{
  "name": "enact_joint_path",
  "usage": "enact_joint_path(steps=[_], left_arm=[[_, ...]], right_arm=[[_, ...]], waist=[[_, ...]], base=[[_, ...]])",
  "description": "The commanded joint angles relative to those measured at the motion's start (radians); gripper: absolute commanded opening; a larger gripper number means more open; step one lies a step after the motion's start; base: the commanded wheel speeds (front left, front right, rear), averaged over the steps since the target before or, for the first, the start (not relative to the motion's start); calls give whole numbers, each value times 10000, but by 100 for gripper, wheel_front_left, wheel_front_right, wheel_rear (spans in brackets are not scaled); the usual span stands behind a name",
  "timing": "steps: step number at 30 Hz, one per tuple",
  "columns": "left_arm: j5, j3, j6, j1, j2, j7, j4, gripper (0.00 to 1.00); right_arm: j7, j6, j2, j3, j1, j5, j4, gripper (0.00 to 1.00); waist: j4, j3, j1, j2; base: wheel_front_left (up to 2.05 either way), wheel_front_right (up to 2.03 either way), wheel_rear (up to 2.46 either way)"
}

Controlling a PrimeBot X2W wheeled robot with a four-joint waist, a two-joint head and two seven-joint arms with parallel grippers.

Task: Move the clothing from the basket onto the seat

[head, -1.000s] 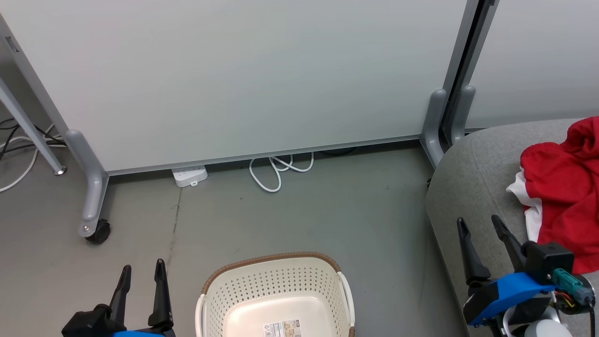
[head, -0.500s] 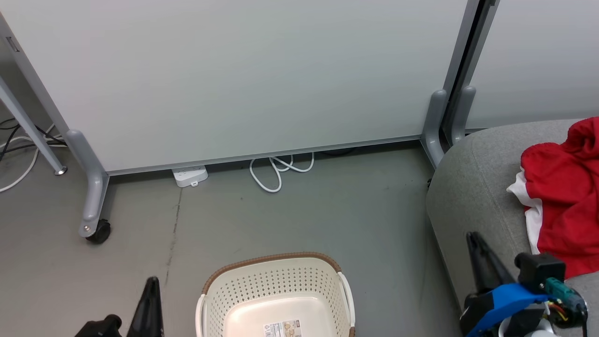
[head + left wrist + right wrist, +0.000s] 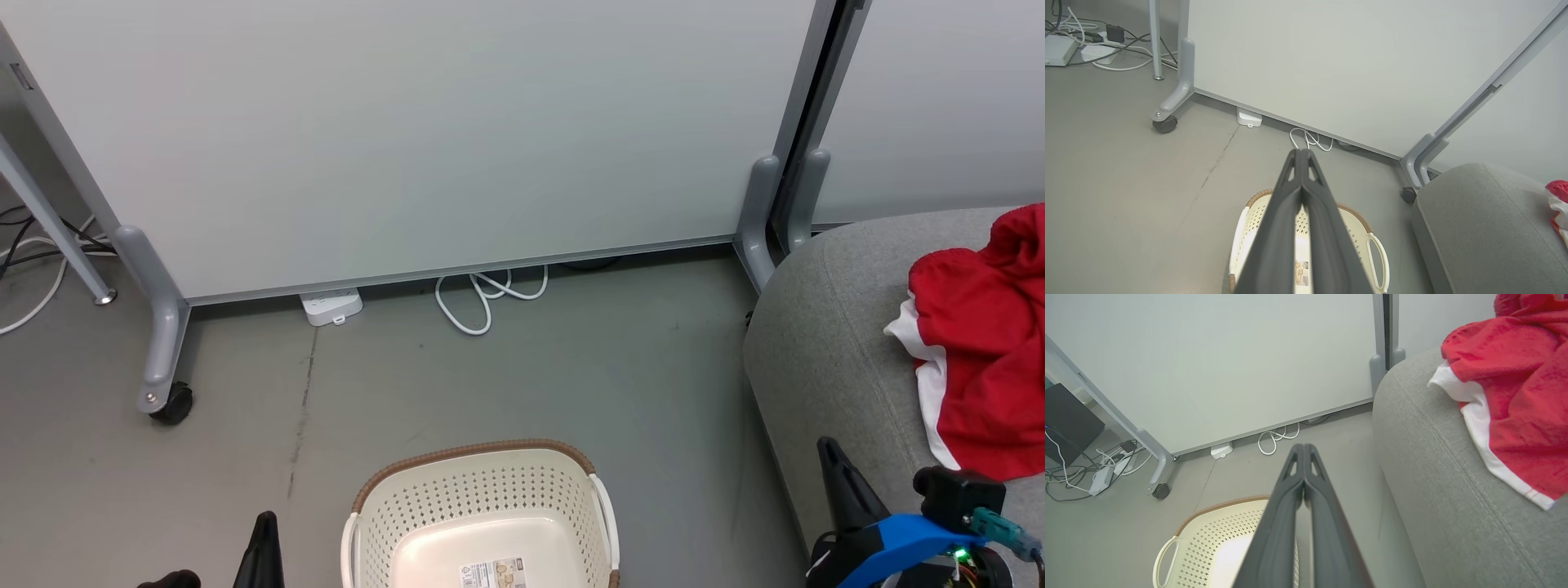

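The transfer is judged still to be done. Inside the laundry basket point(image 3: 478, 451) nothing is seen but a printed label point(image 3: 492, 573) on its bottom, though the near part of the basket is cut off in the head view. It should be confirmed that the basket holds the garment before the task is closed.

Both arms should be kept clear of the basket's rim and handles, so that the basket is not knocked across the floor point(image 3: 506, 376).

The left gripper point(image 3: 1301, 153) is held with its fingers pressed together, holding nothing, just to the left of the basket. The right gripper point(image 3: 1303, 447) is likewise pressed together and empty, to the right of the basket.

The red clothing point(image 3: 980, 343) is heaped on the grey sofa seat point(image 3: 824, 343), well to the right of the basket. The right gripper stands between the basket and the clothing, apart from both. The garment's white panel lies on its basket-facing side, and sliding off is judged unlikely.
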State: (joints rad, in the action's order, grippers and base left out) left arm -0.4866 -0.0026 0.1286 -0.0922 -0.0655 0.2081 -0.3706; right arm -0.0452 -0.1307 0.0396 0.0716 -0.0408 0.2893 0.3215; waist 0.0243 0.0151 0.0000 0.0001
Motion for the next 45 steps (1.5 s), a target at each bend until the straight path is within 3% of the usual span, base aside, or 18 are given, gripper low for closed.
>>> enact_joint_path(steps=[1,19,45], left_arm=[[-387,108,3,366,-37,-81,219,0],[-3143,384,9,814,6,-875,500,0],[-6000,675,17,1281,55,-1713,786,0]], right_arm=[[43,0,34,25,-221,461,-208,0],[425,0,60,118,-363,3705,-383,0],[841,-1,89,230,-515,7060,-535,0]], waist=[[-4,-2,0,-1],[-43,-32,0,-1],[-96,-71,0,-1]], base=[[0,0,0],[0,0,0],[0,0,0]])
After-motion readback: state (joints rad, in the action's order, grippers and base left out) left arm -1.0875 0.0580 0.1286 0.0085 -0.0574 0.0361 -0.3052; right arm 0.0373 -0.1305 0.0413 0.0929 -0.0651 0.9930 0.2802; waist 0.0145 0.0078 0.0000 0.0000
